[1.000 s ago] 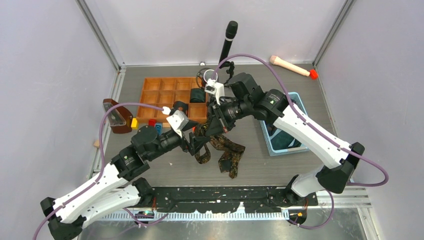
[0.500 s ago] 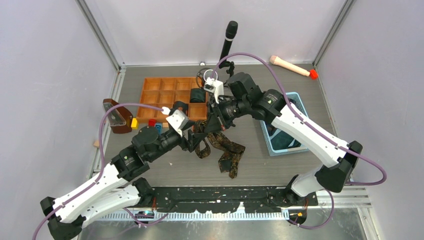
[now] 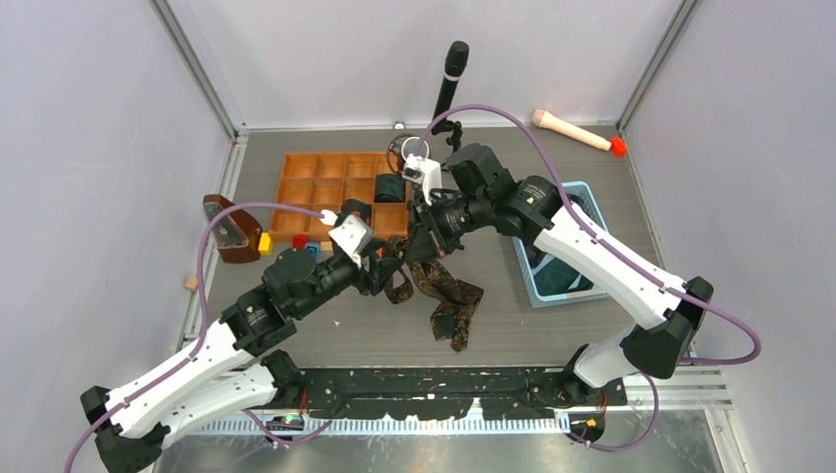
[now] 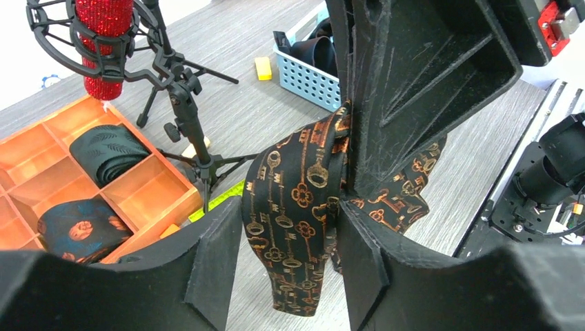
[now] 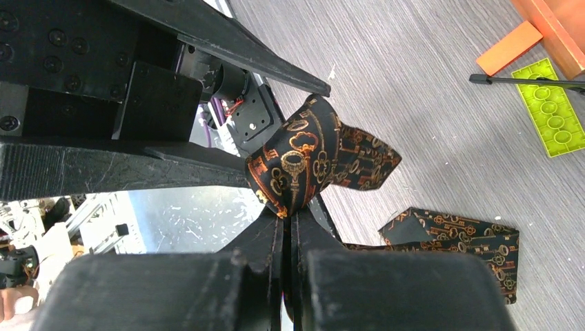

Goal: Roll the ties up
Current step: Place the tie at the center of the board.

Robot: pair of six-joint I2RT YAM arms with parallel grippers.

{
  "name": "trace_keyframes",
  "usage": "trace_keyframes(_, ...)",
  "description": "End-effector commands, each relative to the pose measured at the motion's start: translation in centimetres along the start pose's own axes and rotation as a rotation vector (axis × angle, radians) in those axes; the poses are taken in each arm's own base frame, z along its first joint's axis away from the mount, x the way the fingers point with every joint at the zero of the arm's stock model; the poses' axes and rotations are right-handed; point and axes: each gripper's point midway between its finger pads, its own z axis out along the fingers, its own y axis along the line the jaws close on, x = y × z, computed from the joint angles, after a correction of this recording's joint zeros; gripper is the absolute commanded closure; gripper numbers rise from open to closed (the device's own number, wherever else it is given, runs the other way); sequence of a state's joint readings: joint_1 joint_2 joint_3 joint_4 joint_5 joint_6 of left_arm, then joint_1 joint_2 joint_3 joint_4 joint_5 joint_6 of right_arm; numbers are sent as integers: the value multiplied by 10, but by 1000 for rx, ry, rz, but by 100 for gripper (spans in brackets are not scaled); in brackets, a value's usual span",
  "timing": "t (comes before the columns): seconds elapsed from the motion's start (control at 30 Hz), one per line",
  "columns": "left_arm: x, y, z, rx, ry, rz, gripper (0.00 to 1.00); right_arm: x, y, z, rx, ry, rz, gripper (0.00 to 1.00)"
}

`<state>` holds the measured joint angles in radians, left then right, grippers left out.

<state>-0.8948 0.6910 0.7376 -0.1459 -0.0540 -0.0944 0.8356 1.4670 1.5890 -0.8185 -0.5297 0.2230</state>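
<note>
Tie (image 3: 449, 296) with gold keys lies near the middle of the top view, its loose end spread on the table (image 3: 552, 325). One fold is raised and pinched in the right gripper (image 5: 288, 214), whose jaws are pressed together on it. The same fold hangs between the jaws of the left gripper (image 4: 290, 207); they stand apart, one on each side.

An orange divided tray (image 3: 313, 182) sits beyond the left gripper (image 3: 389, 271). Right of the right gripper (image 3: 422, 251), a blue basket (image 3: 562, 297).
</note>
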Motion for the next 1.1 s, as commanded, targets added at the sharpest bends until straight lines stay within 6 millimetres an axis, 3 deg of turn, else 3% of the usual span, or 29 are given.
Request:
trace_keyframes(0.0,-27,18,-2,-92,-85,17,49,15,4,-4,-11,59,12,99)
trace_keyframes(0.27,-30,19,-1,-100,-87,22,65,21,2,-2,-11,75,21,99)
trace_keyframes(0.57,-31,9,2,-42,-94,17,98,21,-1,-1,4,67,27,98)
trace_keyframes(0.73,-31,12,-2,-62,-83,9,100,13,-11,-3,81,16,46,83)
trace_keyframes(0.8,-30,20,-5,-109,-80,-2,100,8,-26,-6,179,-25,78,70)
trace_keyframes(0.9,-27,40,-12,-232,-68,-37,100,11,-67,-17,423,-85,172,49)
trace_keyframes(1.0,-21,54,-18,-318,-30,-47,100,18,-110,-45,685,-184,278,39)
trace_keyframes(1.03,-20,55,-19,-323,-26,-50,100,29,-120,-48,735,-190,343,36)
trace_keyframes(1.07,-20,55,-21,-326,-26,-55,100,31,-130,-66,805,-244,375,35)
